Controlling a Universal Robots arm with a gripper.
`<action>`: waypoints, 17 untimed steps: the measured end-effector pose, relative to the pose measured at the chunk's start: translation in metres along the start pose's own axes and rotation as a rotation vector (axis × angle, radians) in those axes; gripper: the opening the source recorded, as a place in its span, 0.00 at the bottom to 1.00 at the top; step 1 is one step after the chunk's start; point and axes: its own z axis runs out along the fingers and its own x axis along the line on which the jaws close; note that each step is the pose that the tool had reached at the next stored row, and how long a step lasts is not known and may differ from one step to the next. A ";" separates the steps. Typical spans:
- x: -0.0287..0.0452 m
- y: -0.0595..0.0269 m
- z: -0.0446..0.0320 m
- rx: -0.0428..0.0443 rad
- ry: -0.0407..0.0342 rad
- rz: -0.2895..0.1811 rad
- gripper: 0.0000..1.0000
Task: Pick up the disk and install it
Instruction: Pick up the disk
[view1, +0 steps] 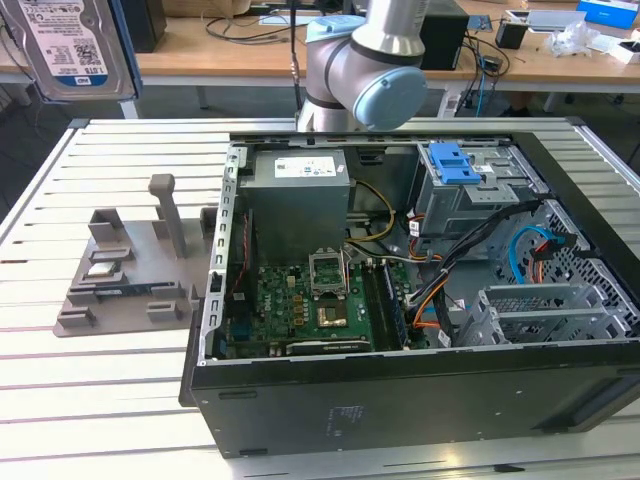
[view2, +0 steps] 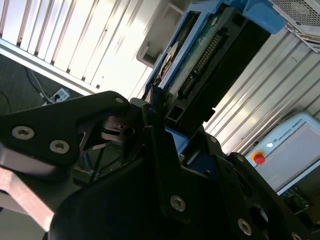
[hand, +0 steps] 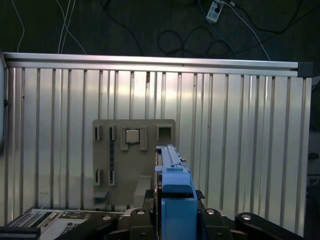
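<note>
Gripping firmly with the claw (hand: 175, 210), clamped tight on one end of the disk (hand: 174, 185) by its blue frame. Seen edge-on in the first wrist view, with the green circuit side bared in the second wrist view. Held up in the air, well above the slatted table (hand: 240, 140) and near the grey holder (hand: 120, 170). Hanging high at the exterior view's left, label turned toward that camera, well apart from the open computer case (view1: 400, 400).

Most likely mid-carry, judging by the height. Best done by keeping the pinch steady on the frame, not the circuit side. Also by travelling slowly enough to avoid swing, and by staying above the case wall, off the loose cables (view1: 480, 260) and the blue latch (view1: 455, 160).

Pointing lengthwise straight out from the claw, down toward the table. Close to upright, free end lowest, flat faces turned sideways.
</note>
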 end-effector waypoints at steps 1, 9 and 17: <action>0.0002 -0.0039 0.0000 -0.0006 0.0000 0.000 0.36; 0.0017 -0.0415 0.0003 -0.0061 -0.0002 0.000 0.36; 0.0035 -0.0938 0.0008 -0.0146 -0.0006 0.000 0.36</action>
